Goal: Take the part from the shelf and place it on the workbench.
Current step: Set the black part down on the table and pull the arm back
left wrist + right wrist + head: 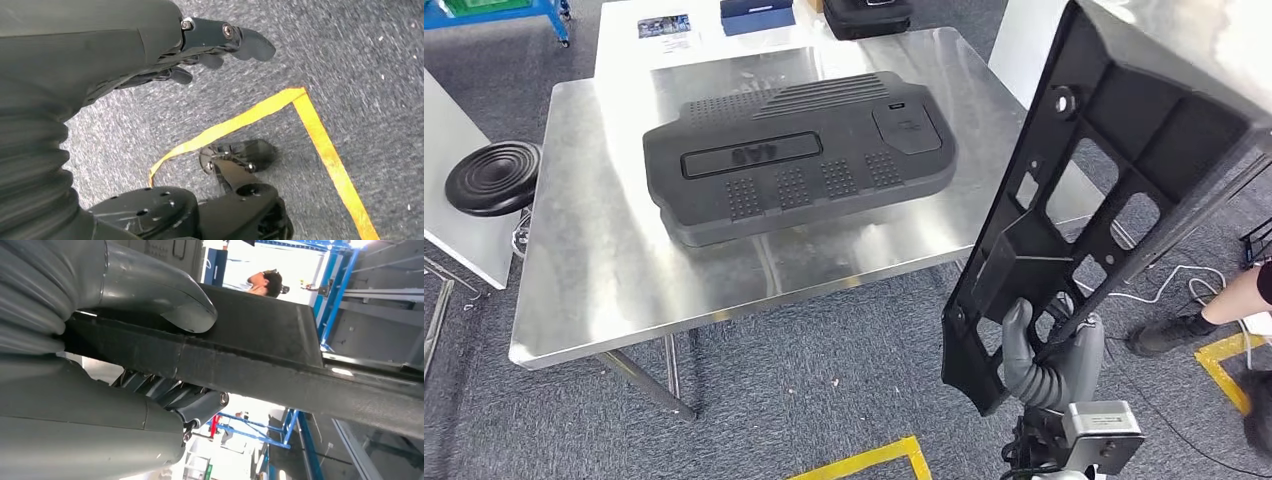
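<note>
Part [1114, 150] held by right hand [1049, 355] at right of table [604, 260], not yet over it. Left hand [210, 50] hangs, fingers nearly straight, holding nothing. Step: carrying. Next: bring part over free table surface near big black cover [799, 155], lower it flat.

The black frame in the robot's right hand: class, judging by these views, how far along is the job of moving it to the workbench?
Done: the black frame is off the shelf, gripped by the right hand, thumb pressed on its edge. In hand: it hangs tilted beside the workbench, not above it. Left: set it down; a large cover already fills the middle. The left hand holds nothing.
</note>
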`<state>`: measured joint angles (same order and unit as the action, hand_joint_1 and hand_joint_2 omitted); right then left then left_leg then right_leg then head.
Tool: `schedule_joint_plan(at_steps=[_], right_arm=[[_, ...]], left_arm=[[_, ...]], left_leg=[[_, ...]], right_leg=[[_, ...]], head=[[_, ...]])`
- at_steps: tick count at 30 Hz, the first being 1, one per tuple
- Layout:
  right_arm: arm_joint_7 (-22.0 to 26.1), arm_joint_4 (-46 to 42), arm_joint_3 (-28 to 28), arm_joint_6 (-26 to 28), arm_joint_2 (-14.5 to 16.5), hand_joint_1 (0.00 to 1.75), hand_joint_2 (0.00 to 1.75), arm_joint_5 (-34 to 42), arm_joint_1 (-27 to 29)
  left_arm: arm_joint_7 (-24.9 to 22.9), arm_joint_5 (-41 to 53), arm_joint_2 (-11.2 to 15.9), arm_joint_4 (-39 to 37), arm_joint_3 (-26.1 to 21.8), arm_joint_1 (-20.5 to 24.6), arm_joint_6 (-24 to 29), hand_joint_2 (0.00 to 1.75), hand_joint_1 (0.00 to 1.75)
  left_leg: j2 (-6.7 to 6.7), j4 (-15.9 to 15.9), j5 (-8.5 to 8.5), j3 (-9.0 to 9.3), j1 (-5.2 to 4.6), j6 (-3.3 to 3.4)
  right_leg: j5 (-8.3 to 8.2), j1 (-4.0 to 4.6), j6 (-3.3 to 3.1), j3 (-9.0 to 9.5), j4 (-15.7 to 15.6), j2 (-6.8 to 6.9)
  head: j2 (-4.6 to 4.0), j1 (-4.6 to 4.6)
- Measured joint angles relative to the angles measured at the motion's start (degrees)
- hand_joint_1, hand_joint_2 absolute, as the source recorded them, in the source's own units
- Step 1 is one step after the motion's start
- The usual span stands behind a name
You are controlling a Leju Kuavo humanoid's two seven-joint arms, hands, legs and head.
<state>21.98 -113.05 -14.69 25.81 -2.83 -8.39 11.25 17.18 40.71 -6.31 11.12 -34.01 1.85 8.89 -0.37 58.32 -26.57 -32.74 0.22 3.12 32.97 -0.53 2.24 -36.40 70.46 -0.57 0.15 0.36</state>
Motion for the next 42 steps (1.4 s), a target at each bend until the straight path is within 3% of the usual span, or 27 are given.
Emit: schedule_joint_plan(at_steps=[1,2,3,5,7,9,11,13,16,17,18,19,20,21,23,24,27,28,31,32,33,34,35,36,38,40,42], right_arm=[[-0.03,0.01,0.00,-0.01,-0.02,1.75,1.75,0.00,0.09],[-0.06,0.02,0.00,-0.03,-0.03,1.75,1.75,-0.01,0.16],[-0.12,0.03,0.00,-0.08,-0.04,1.75,1.75,-0.03,0.20],[-0.24,0.06,-0.01,-0.33,-0.03,1.75,1.75,-0.15,0.18],[-0.34,0.15,-0.03,-0.54,-0.02,1.75,1.75,-0.28,0.10],[-0.42,0.21,-0.05,-0.58,-0.02,1.75,1.75,-0.34,0.07],[-0.47,0.22,-0.06,-0.67,-0.01,1.75,1.75,-0.39,0.10],[-0.49,0.26,-0.18,-0.95,0.05,1.75,1.75,-0.69,-0.05],[-0.78,0.97,-1.06,-1.65,0.31,1.75,1.75,-2.84,-0.74],[-0.93,1.50,-1.67,-1.87,0.50,1.75,1.75,-3.67,-1.11],[-1.10,2.16,-2.41,-2.03,0.75,1.75,1.75,-4.31,-1.59],[-1.21,2.89,-3.20,-2.11,1.02,1.75,1.75,-4.71,-2.15],[-1.31,3.59,-3.96,-2.15,1.27,1.75,1.75,-4.92,-2.78],[-1.39,4.28,-4.69,-2.16,1.53,1.75,1.75,-5.09,-3.44],[-1.52,5.44,-5.87,-2.17,1.95,1.75,1.75,-5.30,-4.61],[-1.56,5.88,-6.25,-2.19,2.09,1.75,1.75,-5.38,-5.01],[-1.63,6.73,-6.97,-2.20,2.27,1.75,1.75,-5.52,-6.00],[-1.64,6.93,-7.17,-2.20,2.28,1.75,1.75,-5.60,-6.44],[-1.77,7.70,-7.84,-2.19,2.27,1.75,1.75,-6.35,-7.71],[-1.92,8.01,-8.02,-2.19,2.26,1.75,1.75,-6.70,-8.07],[-2.15,8.33,-8.19,-2.19,2.24,1.75,1.75,-7.11,-8.49],[-2.44,8.64,-8.40,-2.16,2.22,1.75,1.75,-7.71,-9.05],[-2.72,8.92,-8.62,-2.10,2.19,1.75,1.75,-8.46,-9.76],[-3.00,9.23,-8.86,-2.01,2.13,1.75,1.75,-9.33,-10.56],[-3.67,9.74,-9.23,-1.84,1.97,1.75,1.75,-11.06,-12.35],[-4.67,10.16,-9.35,-1.72,1.77,1.75,1.75,-12.54,-14.14],[-5.78,10.53,-9.40,-1.59,1.56,1.75,1.75,-14.15,-15.73]], left_arm=[[0.00,0.03,-0.01,-0.01,0.00,0.00,-0.02,1.75,0.00],[-0.01,0.07,-0.03,-0.01,0.00,-0.05,-0.04,1.75,0.00],[-0.01,0.12,-0.07,-0.02,0.00,-0.11,-0.06,1.75,0.00],[-0.02,0.22,-0.15,-0.02,0.00,-0.18,-0.08,1.75,0.00],[-0.03,0.28,-0.19,-0.02,0.00,-0.12,-0.08,1.75,0.00],[-0.05,0.30,-0.18,-0.02,0.00,-0.02,-0.08,1.75,0.00],[-0.08,0.33,-0.15,-0.01,0.00,-0.01,-0.08,1.75,0.00],[-0.09,0.43,-0.13,-0.01,0.00,-0.01,-0.08,1.75,0.00],[-0.16,0.49,-0.14,-0.02,-0.02,-0.09,-0.15,1.75,0.00],[-0.21,0.49,-0.14,-0.02,-0.03,-0.18,-0.20,1.75,0.00],[-0.25,0.50,-0.13,-0.02,-0.05,-0.27,-0.26,1.75,0.00],[-0.26,0.52,-0.10,-0.02,-0.09,-0.31,-0.31,1.75,0.00],[-0.26,0.54,-0.04,-0.02,-0.15,-0.31,-0.38,1.75,0.00],[-0.27,0.55,0.04,-0.02,-0.24,-0.28,-0.42,1.75,0.00],[-0.30,0.56,0.18,0.01,-0.42,-0.14,-0.48,1.75,0.00],[-0.32,0.56,0.20,0.02,-0.49,-0.10,-0.49,1.75,0.00],[-0.34,0.60,0.18,0.03,-0.72,-0.21,-0.49,1.75,0.00],[-0.33,0.61,0.19,0.03,-0.83,-0.19,-0.48,1.75,0.00],[-0.33,0.71,0.21,0.05,-1.01,0.02,-0.48,1.75,0.00],[-0.33,0.78,0.21,0.05,-1.02,0.02,-0.49,1.75,0.00],[-0.34,0.86,0.20,0.05,-1.03,-0.01,-0.50,1.75,0.00],[-0.34,0.97,0.17,0.05,-1.04,-0.03,-0.51,1.75,0.00],[-0.35,1.07,0.14,0.05,-1.04,-0.04,-0.52,1.75,0.00],[-0.34,1.15,0.11,0.05,-1.07,-0.02,-0.53,1.75,0.00],[-0.34,1.26,0.09,0.06,-1.16,0.15,-0.54,1.75,0.00],[-0.34,1.39,0.10,0.07,-1.31,0.27,-0.55,1.75,0.00],[-0.35,1.60,0.12,0.09,-1.39,0.31,-0.59,1.75,0.00]], left_leg=[[-0.06,0.00,-0.29,0.17,0.02,-0.01],[-0.12,0.01,-0.65,0.50,0.08,-0.11],[-0.18,0.01,-1.06,0.98,0.17,-0.27],[-0.27,0.01,-2.02,2.11,0.37,-0.78],[-0.32,-0.09,-2.92,2.84,0.24,-1.50],[-0.26,-0.18,-3.24,3.37,0.01,-2.21],[-0.11,0.69,-3.23,3.40,0.07,-2.74],[0.01,5.59,-3.88,0.78,0.20,-3.11],[0.07,15.41,-7.90,-6.00,0.28,-3.51],[0.07,16.23,-8.50,-7.31,0.28,-3.51],[0.07,15.10,-7.69,-7.63,0.27,-3.41],[0.07,12.20,-5.52,-6.96,0.25,-3.18],[0.11,8.23,-2.63,-5.61,0.17,-2.80],[0.15,4.79,-0.82,-4.31,-0.01,-2.44],[0.15,1.16,-0.50,-2.83,-0.39,-1.77],[0.11,0.94,-1.15,-2.66,-0.55,-1.49],[0.07,0.41,0.31,-1.03,-0.25,-0.50],[0.08,0.37,0.54,-0.60,-0.09,-0.30],[0.05,0.38,0.07,-0.49,-0.05,-0.08],[-0.02,0.39,-0.18,-0.35,-0.04,-0.12],[-0.09,0.40,-0.46,-0.09,-0.02,-0.20],[-0.15,0.41,-0.77,0.30,0.01,-0.33],[-0.20,0.39,-1.13,0.71,0.04,-0.52],[-0.22,0.36,-1.47,1.18,0.00,-0.77],[-0.21,0.17,-2.05,1.67,-0.10,-1.44],[-0.16,0.23,-2.19,2.04,-0.15,-2.13],[-0.05,1.63,-2.56,1.84,-0.08,-2.65]], right_leg=[[0.59,-0.20,0.22,-2.22,2.56,0.01],[0.27,-0.39,0.70,-3.54,3.18,0.04],[-1.12,-0.57,1.39,-3.67,1.54,0.08],[-6.02,-0.88,2.92,-1.52,-6.20,0.36],[-8.38,-0.77,2.30,0.50,-11.76,0.77],[-8.44,-0.57,0.41,1.04,-12.76,0.83],[-8.87,-0.82,-0.43,1.84,-13.04,0.66],[-8.51,-1.00,-1.09,2.94,-13.22,0.65],[-7.68,-0.73,-2.07,3.86,-13.26,0.60],[-7.38,-0.61,-2.21,4.19,-13.26,0.47],[-7.06,-0.51,-2.25,4.61,-13.27,0.32],[-6.73,-0.41,-2.19,5.09,-13.27,0.17],[-6.38,-0.34,-2.09,5.53,-13.28,0.06],[-6.04,-0.13,-1.90,6.03,-13.26,-0.02],[-5.52,0.09,-1.22,6.58,-13.21,-0.08],[-5.46,0.22,-0.74,6.86,-13.02,-0.09],[-4.22,0.21,0.20,6.72,-11.08,0.04],[-3.17,0.15,0.25,5.53,-8.93,0.08],[0.28,-0.10,0.39,-1.27,1.29,0.12],[0.62,-0.17,0.64,-2.90,2.99,0.12],[-0.05,-0.23,1.08,-3.45,2.49,0.13],[-1.77,-0.29,1.72,-2.87,-0.28,0.16],[-4.21,-0.35,2.37,-1.52,-4.56,0.25],[-6.14,-0.30,2.52,-0.27,-8.34,0.36],[-7.83,0.02,1.31,1.30,-12.57,0.62],[-7.80,0.17,-0.54,1.75,-12.86,0.64],[-8.10,-0.20,-1.47,2.77,-13.14,0.57]], head=[[0.00,-0.01],[0.00,-0.01],[0.00,-0.01],[0.00,0.09],[0.00,0.20],[0.00,0.17],[0.00,0.11],[0.00,0.02],[0.00,-0.02],[0.00,-0.03],[0.00,-0.05],[0.00,-0.04],[0.00,-0.06],[0.00,-0.04],[0.00,-0.05],[0.00,-0.06],[0.00,-0.03],[0.00,0.04],[0.00,0.10],[0.00,0.09],[0.00,0.10],[0.00,0.10],[0.00,0.12],[0.00,0.08],[0.00,0.05],[0.00,0.03],[0.00,-0.04]])
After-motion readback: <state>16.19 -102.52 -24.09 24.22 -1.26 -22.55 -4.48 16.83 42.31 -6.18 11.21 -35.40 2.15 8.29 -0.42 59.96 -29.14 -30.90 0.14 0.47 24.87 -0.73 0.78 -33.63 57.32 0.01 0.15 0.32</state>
